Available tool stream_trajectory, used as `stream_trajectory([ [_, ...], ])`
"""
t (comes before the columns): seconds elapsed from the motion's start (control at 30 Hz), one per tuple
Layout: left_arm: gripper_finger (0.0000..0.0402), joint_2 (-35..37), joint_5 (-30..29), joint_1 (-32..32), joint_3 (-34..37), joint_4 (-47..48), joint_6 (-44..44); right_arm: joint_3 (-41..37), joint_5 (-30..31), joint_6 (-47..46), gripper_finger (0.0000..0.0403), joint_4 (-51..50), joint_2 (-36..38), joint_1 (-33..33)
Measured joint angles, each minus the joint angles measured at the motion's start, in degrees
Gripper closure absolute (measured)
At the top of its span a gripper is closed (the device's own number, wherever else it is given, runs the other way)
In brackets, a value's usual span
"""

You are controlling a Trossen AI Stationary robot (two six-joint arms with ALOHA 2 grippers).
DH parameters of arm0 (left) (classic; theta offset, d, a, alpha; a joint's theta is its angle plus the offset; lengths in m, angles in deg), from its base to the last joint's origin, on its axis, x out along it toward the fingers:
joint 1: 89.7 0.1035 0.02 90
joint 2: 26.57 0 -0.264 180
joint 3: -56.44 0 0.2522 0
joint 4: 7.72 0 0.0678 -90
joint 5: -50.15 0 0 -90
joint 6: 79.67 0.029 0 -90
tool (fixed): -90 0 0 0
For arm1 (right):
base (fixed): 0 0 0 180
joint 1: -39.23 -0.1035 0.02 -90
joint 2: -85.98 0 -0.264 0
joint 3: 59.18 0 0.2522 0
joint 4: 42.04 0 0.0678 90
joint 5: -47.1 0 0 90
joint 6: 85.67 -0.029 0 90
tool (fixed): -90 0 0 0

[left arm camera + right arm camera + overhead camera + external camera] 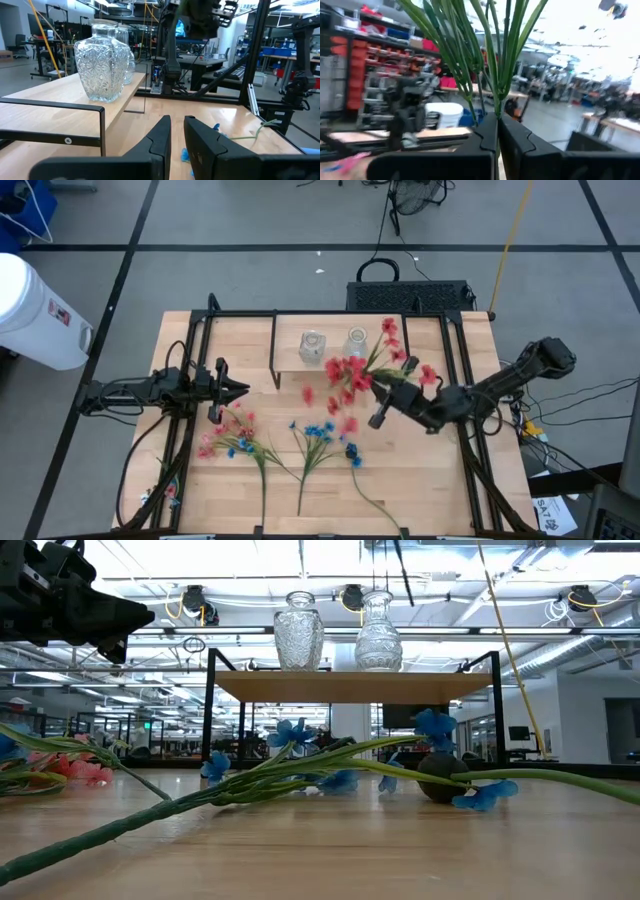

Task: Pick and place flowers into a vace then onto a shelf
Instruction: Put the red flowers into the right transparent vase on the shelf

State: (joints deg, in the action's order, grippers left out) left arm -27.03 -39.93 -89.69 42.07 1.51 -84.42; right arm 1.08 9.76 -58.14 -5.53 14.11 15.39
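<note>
Surface: right claw [381, 412] clamped on red spray [362, 370], stem vertical, blossoms up, near shelf [290, 352]. Left claw [238, 389] nearly closed, empty, left of shelf.

We saw the red flowers [362, 370] lifted above the table near the shelf [345, 346], their green stems [485, 60] pinched. The blue flowers [322, 432] and pink flowers [225, 435] lay flat on the near tabletop.

— Any text I can read from my station?

— None, I'd say. The white bin [35, 305] at the upper left of the high view carries a red-and-white sticker [59, 312] — its print is too small to make out.
</note>
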Motion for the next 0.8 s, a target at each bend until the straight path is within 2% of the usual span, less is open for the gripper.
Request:
stream_trajectory([
  [0.23, 0.0344, -0.01, 0.0, -0.02, -0.01, 0.01, 0.0, 0.0, -7.98, 2.15, 0.0403, 2.92, 0.88, 5.79],
  [0.57, 0.0344, 0.01, 0.0, -0.01, 0.0, 0.0, 0.0, 0.0, -15.34, 3.37, 0.0403, 5.25, 2.59, 12.86],
  [0.8, 0.0344, 0.01, 0.0, -0.01, 0.01, 0.01, -0.01, 0.0, -17.11, 3.84, 0.0403, 7.65, 2.99, 15.57],
])
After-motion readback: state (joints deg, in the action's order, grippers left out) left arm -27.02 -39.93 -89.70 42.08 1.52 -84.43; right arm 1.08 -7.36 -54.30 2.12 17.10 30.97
